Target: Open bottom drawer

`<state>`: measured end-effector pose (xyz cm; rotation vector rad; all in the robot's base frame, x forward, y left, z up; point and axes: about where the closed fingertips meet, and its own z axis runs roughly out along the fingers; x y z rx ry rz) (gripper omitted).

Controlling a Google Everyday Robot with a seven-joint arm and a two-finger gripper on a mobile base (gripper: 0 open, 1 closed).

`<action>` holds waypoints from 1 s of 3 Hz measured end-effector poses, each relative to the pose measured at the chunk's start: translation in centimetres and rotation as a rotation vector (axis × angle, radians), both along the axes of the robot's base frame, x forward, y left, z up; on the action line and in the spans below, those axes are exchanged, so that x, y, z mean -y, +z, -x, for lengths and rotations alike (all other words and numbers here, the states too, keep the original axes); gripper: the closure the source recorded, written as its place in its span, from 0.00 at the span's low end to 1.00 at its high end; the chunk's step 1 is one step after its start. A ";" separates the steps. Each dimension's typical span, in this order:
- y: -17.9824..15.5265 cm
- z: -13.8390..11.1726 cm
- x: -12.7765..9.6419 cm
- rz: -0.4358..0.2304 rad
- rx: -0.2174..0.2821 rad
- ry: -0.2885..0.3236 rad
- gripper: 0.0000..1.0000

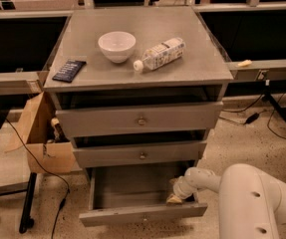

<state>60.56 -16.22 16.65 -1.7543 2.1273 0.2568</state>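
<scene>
The grey cabinet has three drawers. The bottom drawer (142, 214) is pulled out, and its inside (132, 188) looks bare. Its flat front faces me at the lower edge of the camera view. The middle drawer (142, 155) and the top drawer (141, 119), each with a small brass knob, stand only slightly out. My white arm (254, 203) comes in from the lower right. My gripper (176, 197) reaches into the right end of the open bottom drawer, just behind its front panel.
On the cabinet top (192, 29) stand a white bowl (116, 45), a plastic bottle lying on its side (160, 54) and a dark flat packet (69, 69). An open cardboard box (38, 133) sits at the cabinet's left. Cables (262, 114) lie on the floor at the right.
</scene>
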 end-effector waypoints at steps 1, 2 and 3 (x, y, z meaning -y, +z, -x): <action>0.5 -0.2 0.4 -0.049 0.010 -0.066 0.49; 1.3 -0.5 1.0 -0.097 0.025 -0.132 0.72; 2.2 -0.6 1.4 -0.129 0.039 -0.177 0.96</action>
